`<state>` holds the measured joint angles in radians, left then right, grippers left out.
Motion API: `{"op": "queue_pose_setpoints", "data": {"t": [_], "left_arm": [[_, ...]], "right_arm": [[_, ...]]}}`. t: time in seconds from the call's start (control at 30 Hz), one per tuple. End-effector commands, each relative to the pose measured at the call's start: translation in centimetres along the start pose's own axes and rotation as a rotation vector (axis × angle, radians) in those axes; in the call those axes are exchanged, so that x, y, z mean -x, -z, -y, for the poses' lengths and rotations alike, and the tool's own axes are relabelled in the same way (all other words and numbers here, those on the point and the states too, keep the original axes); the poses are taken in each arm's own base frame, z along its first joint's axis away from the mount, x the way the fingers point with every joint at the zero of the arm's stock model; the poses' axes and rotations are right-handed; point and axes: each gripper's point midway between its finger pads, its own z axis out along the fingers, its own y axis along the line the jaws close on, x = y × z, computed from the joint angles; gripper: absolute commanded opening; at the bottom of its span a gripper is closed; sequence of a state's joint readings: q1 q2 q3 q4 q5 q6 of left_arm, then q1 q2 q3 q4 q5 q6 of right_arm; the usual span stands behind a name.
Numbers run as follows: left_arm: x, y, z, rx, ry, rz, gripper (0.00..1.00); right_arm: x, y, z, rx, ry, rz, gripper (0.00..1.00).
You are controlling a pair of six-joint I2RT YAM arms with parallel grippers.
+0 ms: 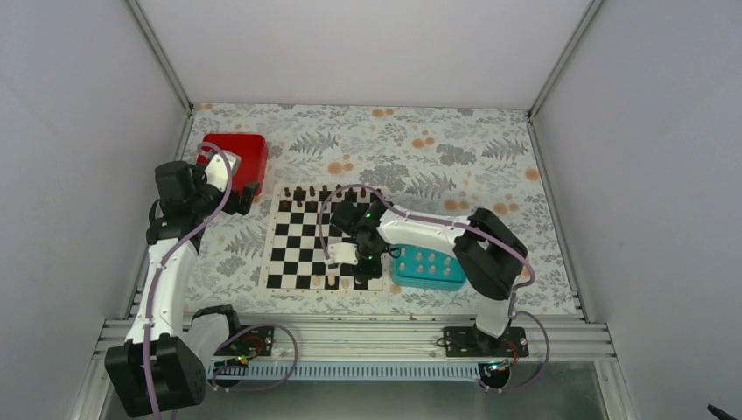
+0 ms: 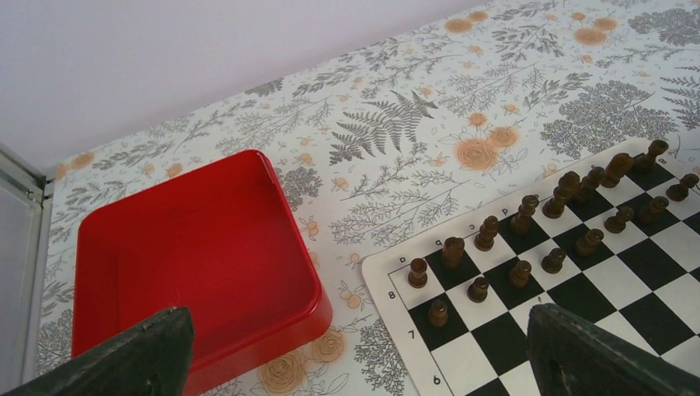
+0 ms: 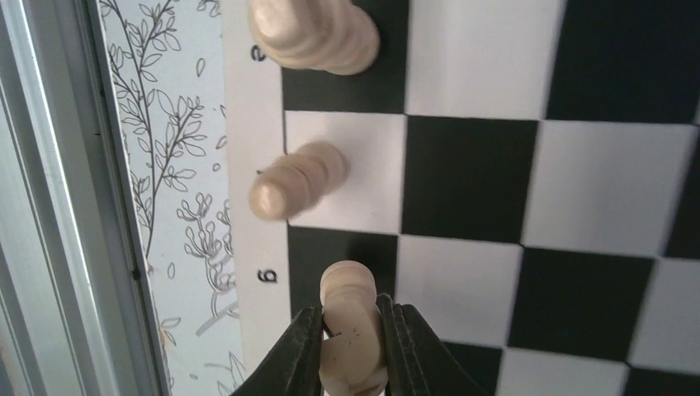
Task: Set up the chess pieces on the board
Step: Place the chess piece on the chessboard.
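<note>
Dark wooden pieces [image 2: 522,216] look set; right claw [image 3: 350,322] grips a pale wooden piece [image 3: 351,338], others wait in the teal tray [image 1: 427,284].

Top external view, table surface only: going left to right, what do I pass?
Red tray → chessboard → teal tray of light pieces. The right hand, shut on a light piece, overlaps the board, so it is left out.
</note>
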<state>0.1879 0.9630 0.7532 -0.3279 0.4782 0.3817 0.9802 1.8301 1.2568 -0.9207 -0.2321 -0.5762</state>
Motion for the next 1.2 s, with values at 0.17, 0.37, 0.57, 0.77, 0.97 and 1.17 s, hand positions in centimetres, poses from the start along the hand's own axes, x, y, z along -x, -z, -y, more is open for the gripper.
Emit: {"op": "queue_pose_setpoints", "data": {"t": [0.17,0.37,0.57,0.77,0.97,1.17], "left_arm": [[-0.1,-0.1,-0.1,0.000,-0.009,0.005,1.00],[-0.1,-0.2,0.0,-0.005,-0.010,0.005,1.00],[-0.1,-0.1,-0.1,-0.004,-0.009,0.007,1.00],[0.0,-0.1,-0.1,-0.003,-0.010,0.009,1.00],[0.1,0.0,-0.1,-0.001,-0.010,0.010,1.00],[0.0,-0.1,-0.1,-0.005,-0.010,0.008,1.00]], "right_arm": [[0.2,-2.4,-0.7,0.022,0.044,-0.043,0.11],[-0.4,-2.6,-0.4,0.003,0.039,-0.072,0.12],[-0.1,-1.6,-0.2,-0.025,0.040,-0.056,0.12],[0.1,-0.8,0.0,-0.045,0.041,-0.053,0.11],[0.1,-0.3,0.1,-0.058,0.039,-0.049,0.11],[0.1,0.1,-0.2,-0.055,0.038,-0.043,0.11]]}}
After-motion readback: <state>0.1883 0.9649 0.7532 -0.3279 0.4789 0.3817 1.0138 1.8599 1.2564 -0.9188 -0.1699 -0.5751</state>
